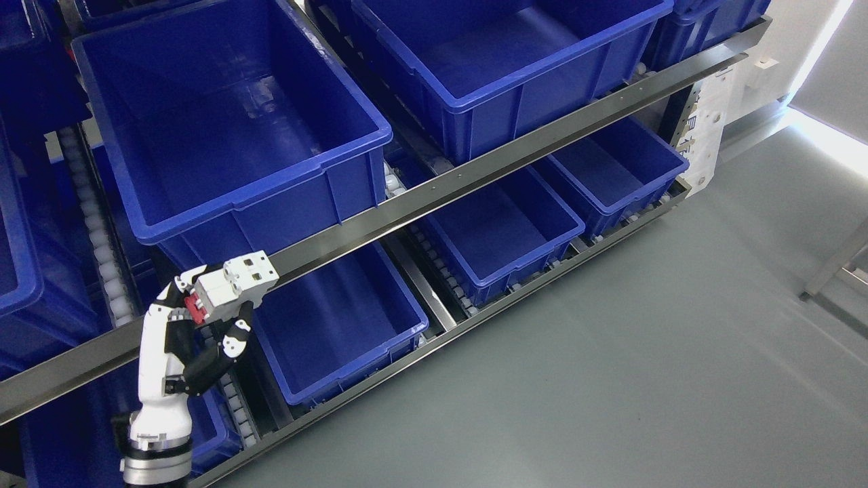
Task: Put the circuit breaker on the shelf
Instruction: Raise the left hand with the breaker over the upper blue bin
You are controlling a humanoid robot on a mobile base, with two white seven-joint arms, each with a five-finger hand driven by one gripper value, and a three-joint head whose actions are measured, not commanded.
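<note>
My left hand [203, 318] rises from the lower left, its white and black fingers [234, 342] closed on a white circuit breaker [234, 285] with a red switch lever. The breaker is held just in front of the shelf's metal front rail [434, 196], below the near wall of a large empty blue bin [224, 129] on the upper shelf level. The right arm is out of view.
Several empty blue bins sit on a two-level roller rack: another big bin [502, 54] at upper right, smaller ones [339, 325] [498, 234] [614, 173] on the lower level. Grey floor [644, 339] spreads to the right. A metal leg [831, 268] stands at far right.
</note>
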